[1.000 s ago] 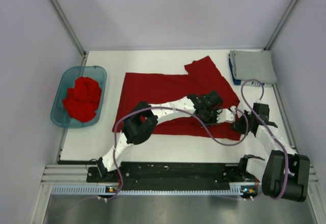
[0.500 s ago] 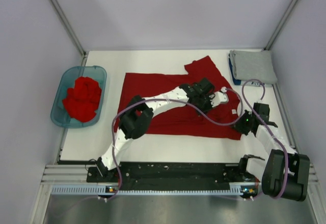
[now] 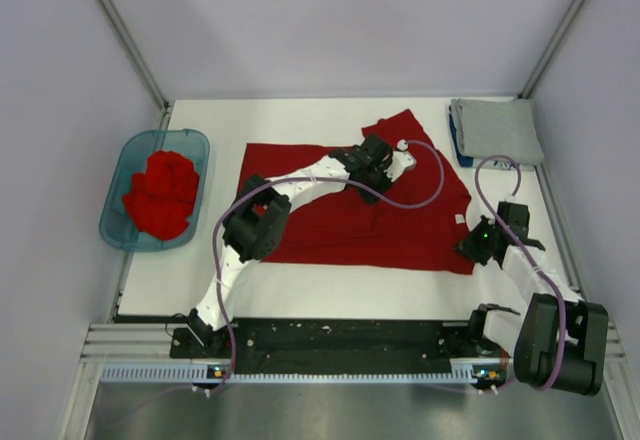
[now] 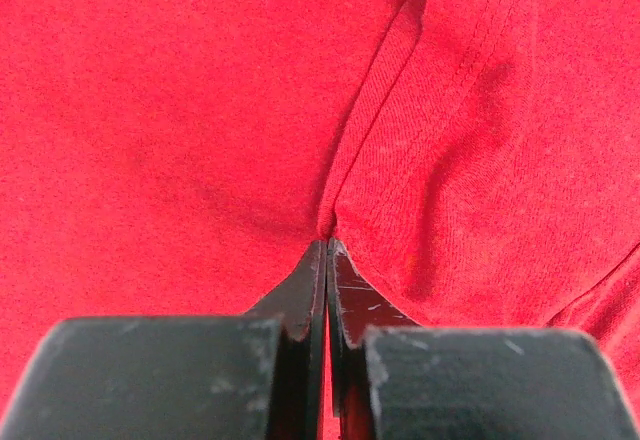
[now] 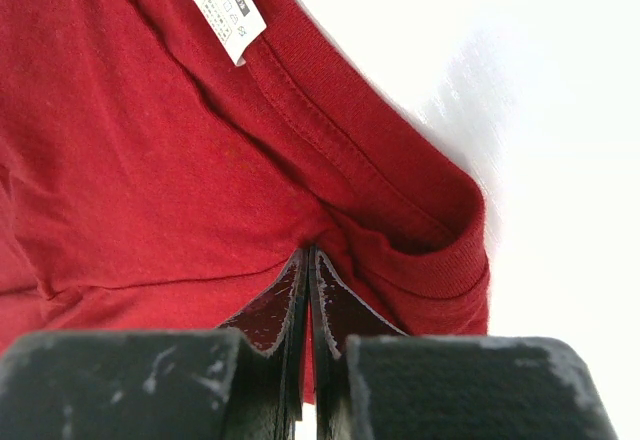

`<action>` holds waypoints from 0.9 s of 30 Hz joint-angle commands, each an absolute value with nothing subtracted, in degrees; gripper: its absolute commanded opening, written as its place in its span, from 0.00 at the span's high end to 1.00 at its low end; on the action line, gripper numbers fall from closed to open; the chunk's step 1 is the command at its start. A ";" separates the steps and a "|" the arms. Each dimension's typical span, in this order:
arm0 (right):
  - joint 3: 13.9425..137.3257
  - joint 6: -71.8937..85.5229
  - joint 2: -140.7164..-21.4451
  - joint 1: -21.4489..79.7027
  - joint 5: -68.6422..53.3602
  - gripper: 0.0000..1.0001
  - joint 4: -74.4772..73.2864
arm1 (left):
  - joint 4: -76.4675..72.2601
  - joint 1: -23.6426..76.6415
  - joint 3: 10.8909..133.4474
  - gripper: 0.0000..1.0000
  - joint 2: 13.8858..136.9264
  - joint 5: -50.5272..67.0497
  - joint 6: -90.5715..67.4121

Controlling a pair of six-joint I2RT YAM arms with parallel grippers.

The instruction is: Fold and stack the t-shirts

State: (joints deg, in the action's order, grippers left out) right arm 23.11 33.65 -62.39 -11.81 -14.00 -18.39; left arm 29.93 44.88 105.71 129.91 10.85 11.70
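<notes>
While two claws [image 4: 327, 247] [image 5: 307, 253] pinch one red t-shirt [image 3: 330, 222], one grey t-shirt [image 3: 497, 130] apart

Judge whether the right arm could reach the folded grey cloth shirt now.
Not at once, probably: the right gripper grips the collar of the spread red t-shirt. Nothing stands between it and the grey shirt, so after letting go, likely yes.

A white counter [image 3: 300, 125] sits in a booth of plain pale grey panels: a back wall [image 3: 340, 20], a left wall [image 3: 50, 110] and a right wall [image 3: 605, 110]. Slanted aluminium posts [image 3: 120, 30] rise from its far corners. A slotted aluminium rail [image 3: 130, 340] runs along its near edge, with brushed metal sheet [image 3: 300, 415] beyond it, all under soft, even light.
</notes>
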 commanded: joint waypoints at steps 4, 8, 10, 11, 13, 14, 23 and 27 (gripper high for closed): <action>21.97 33.22 -62.75 -12.66 -10.02 1.00 -17.93 | 27.95 45.35 105.65 1.00 127.97 6.26 10.55; 22.06 33.14 -62.49 -12.66 -9.67 1.00 -17.93 | 26.11 45.09 103.46 1.00 125.87 -1.30 10.11; 22.06 33.22 -62.40 -12.74 -9.49 1.00 -17.93 | 24.96 45.00 102.13 1.00 124.46 -2.28 11.07; 22.15 33.14 -62.14 -12.74 -9.49 1.00 -18.10 | 24.87 45.00 101.95 1.00 123.93 -1.94 11.68; 22.24 32.44 -60.74 -12.66 -9.67 1.00 -18.28 | 25.40 45.09 102.13 0.88 123.31 -0.88 12.39; 22.32 32.34 -59.25 -12.66 -9.41 1.00 -18.37 | 25.66 45.00 102.22 0.82 122.96 -0.36 12.83; 38.38 28.14 -49.12 -5.46 -0.27 0.68 -32.76 | 31.28 44.91 101.35 0.48 111.11 -1.75 23.80; 46.48 21.89 -50.80 -2.20 3.60 0.31 -41.12 | 34.27 44.39 93.89 0.39 102.24 -3.16 30.66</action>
State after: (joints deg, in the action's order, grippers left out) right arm 38.33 28.75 -50.13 -4.84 -2.26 -32.40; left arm 30.85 44.97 98.83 112.84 -1.19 22.20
